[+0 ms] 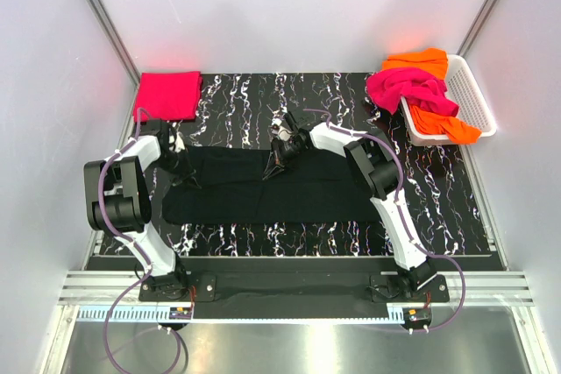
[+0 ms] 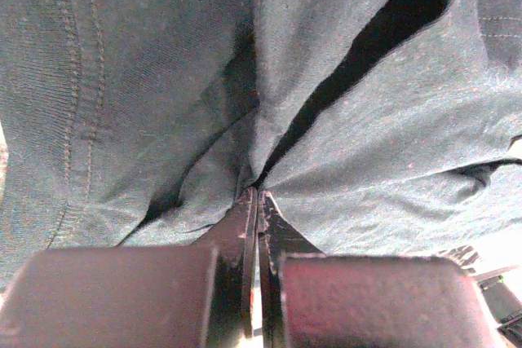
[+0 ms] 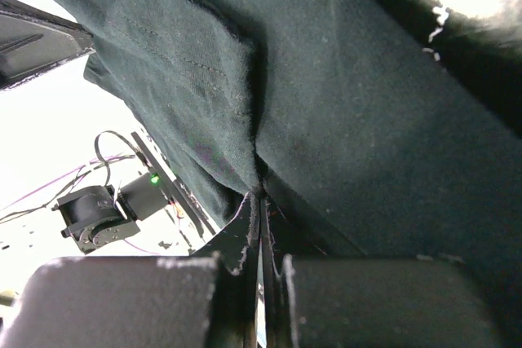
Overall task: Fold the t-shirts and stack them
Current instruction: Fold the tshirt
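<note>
From above, the black t-shirt [image 1: 289, 192] lies spread as a long band across the middle of the marbled table [image 1: 263, 94]. The left gripper [image 1: 184, 174] sits at the shirt's left end and the right gripper [image 1: 273, 168] on a fold near the middle, where the cloth rises to a small peak. A red-pink t-shirt [image 1: 166, 94] lies folded flat in the far left corner, well apart from the arms. At the far right a white lattice basket [image 1: 478, 98] holds a magenta t-shirt [image 1: 408, 89] draped over its left rim, with an orange t-shirt [image 1: 425, 63] under it. Orange cloth shows on both sides of the magenta, and I cannot tell whether it is one shirt or more.

On the left wrist, the left gripper [image 2: 258, 195] has its jaws pressed together on a pinched ridge of the black t-shirt [image 2: 367, 160], with creases fanning out from the pinch and a stitched hem to the left.

On the right wrist, the right gripper [image 3: 261, 197] is likewise clamped tight on a fold of the black t-shirt [image 3: 367, 120], which hangs away from the tips.

As I judge it, one shirt is folded and laid down to start the stack. The black one is gripped for a fold but not yet folded small, and the basket shirts remain untouched.
</note>
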